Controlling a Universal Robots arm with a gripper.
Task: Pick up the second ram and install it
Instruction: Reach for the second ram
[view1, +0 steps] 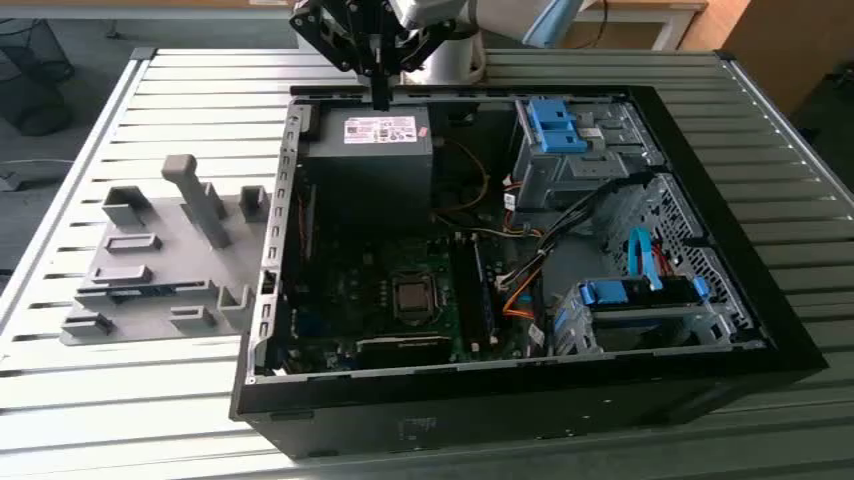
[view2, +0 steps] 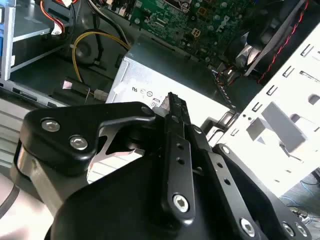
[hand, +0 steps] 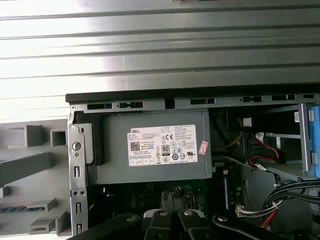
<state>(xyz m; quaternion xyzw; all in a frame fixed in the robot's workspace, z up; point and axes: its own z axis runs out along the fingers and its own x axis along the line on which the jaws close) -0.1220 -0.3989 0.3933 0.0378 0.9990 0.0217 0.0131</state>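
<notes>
The tool (view1: 382, 98) hangs above the power supply (view1: 367, 140), pinched shut and empty; the second ram (view1: 130, 291) lies in the grey fixture (view1: 174, 225) beside the case (view1: 534, 395).

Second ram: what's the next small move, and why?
Probably translate toward the exterior view's left, over the grey fixture: the gripper hangs above the power supply, while the second ram looks to lie in that fixture.
</notes>
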